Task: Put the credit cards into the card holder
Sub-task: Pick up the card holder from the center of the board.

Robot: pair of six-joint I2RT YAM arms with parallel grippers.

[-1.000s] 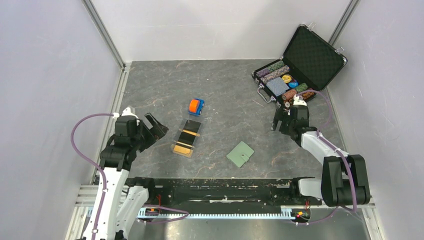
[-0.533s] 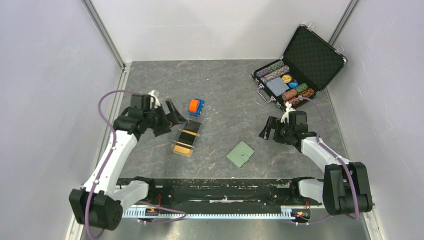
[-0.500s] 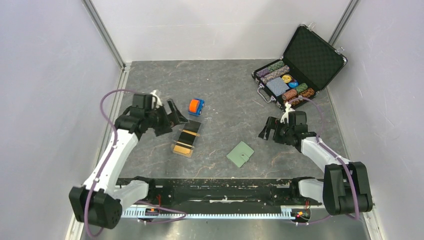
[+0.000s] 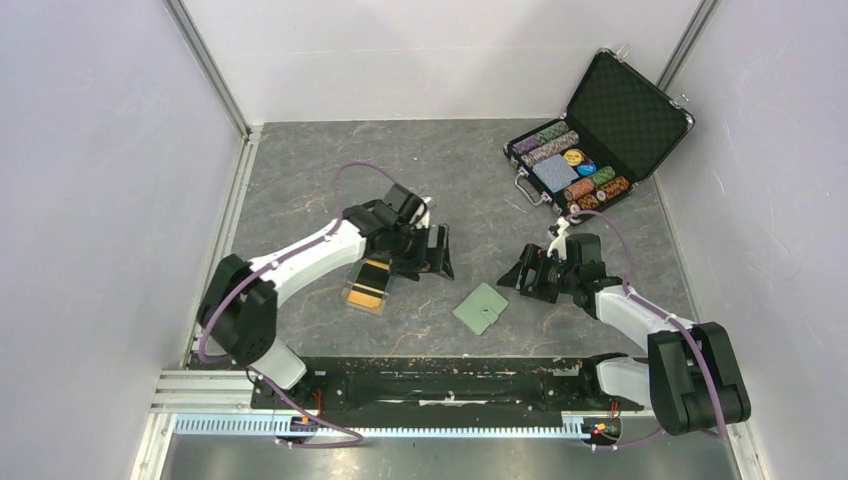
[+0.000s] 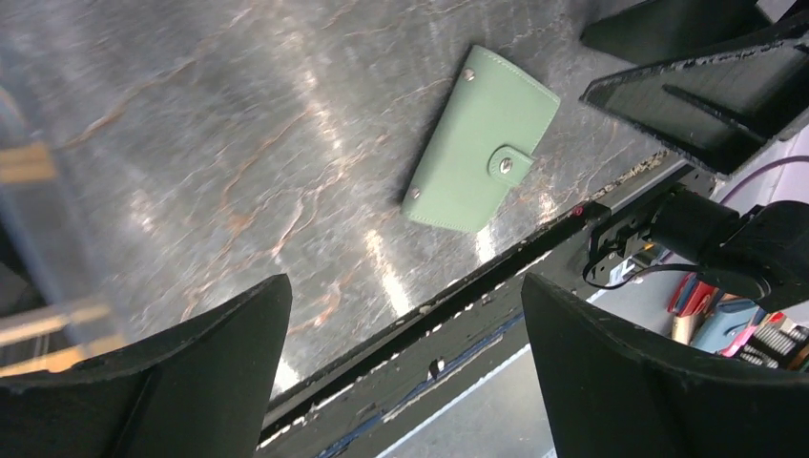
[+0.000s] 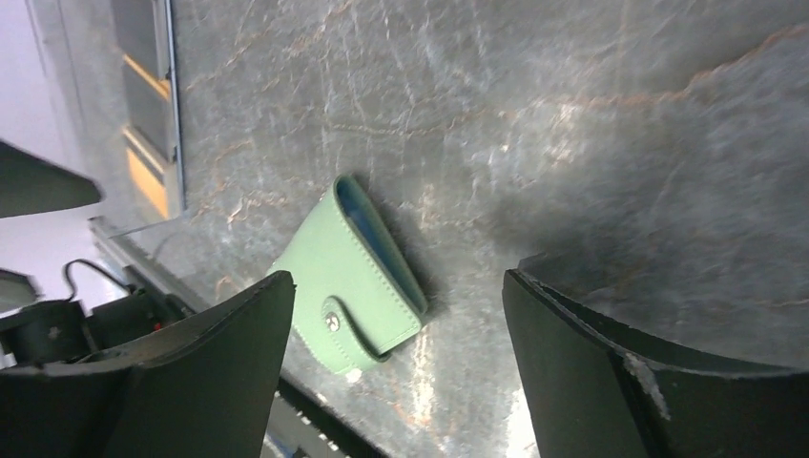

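Note:
The sage-green card holder [image 4: 480,307] lies snapped shut on the table near the front edge. It also shows in the left wrist view [image 5: 482,138] and in the right wrist view [image 6: 353,277]. The credit cards [image 4: 368,283], black and orange-gold, lie in a clear tray left of it, partly under my left arm. They show in the right wrist view [image 6: 148,95]. My left gripper [image 4: 432,250] is open and empty, hovering up and left of the holder [image 5: 405,382]. My right gripper [image 4: 520,275] is open and empty, just right of the holder [image 6: 401,372].
An open black chip case [image 4: 590,140] with stacked chips stands at the back right. The table's front edge and black rail [image 4: 440,365] run just in front of the holder. The toy car is hidden under my left arm.
My left arm has swung right from beside the tray to the table's middle, covering the toy car. My right gripper has moved left and down towards the holder.

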